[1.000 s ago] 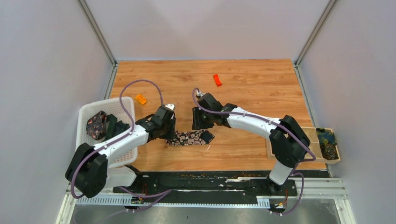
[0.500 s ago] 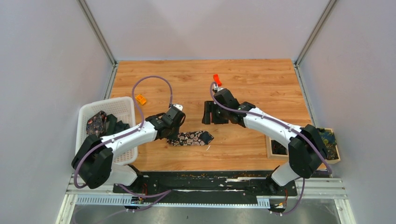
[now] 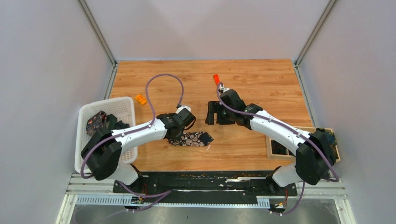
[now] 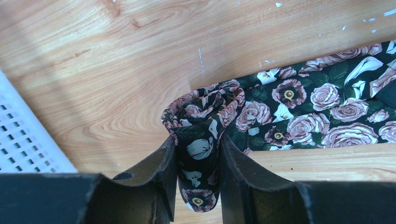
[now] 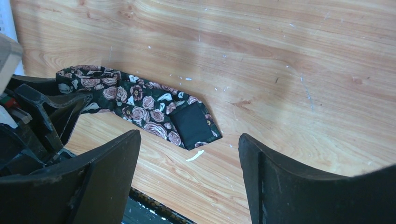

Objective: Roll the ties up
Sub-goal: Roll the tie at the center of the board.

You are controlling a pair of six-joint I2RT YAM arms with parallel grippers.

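A black tie with pink-white flowers (image 3: 198, 138) lies on the wooden table near the front. Its left end is wound into a small roll (image 4: 201, 149), and my left gripper (image 4: 198, 163) is shut on that roll. The rest of the tie (image 4: 322, 112) stretches flat to the right, ending in a point with black lining (image 5: 190, 125). In the overhead view my left gripper (image 3: 179, 132) sits at the tie's left end. My right gripper (image 3: 211, 113) hovers behind the tie, open and holding nothing; its wrist view looks down on the tie (image 5: 140, 102) between wide fingers (image 5: 189, 136).
A white basket (image 3: 122, 105) at the left holds more ties (image 3: 96, 123). Two orange blocks (image 3: 140, 99) (image 3: 216, 78) lie further back. A wooden box (image 3: 270, 151) at the right edge holds a patterned tie (image 3: 327, 138). A white scrap (image 5: 194, 155) lies by the tie's tip.
My left gripper has barely moved along the tie, and the flat part is about as long as before. My right gripper has drawn back from the tie and opened wide.
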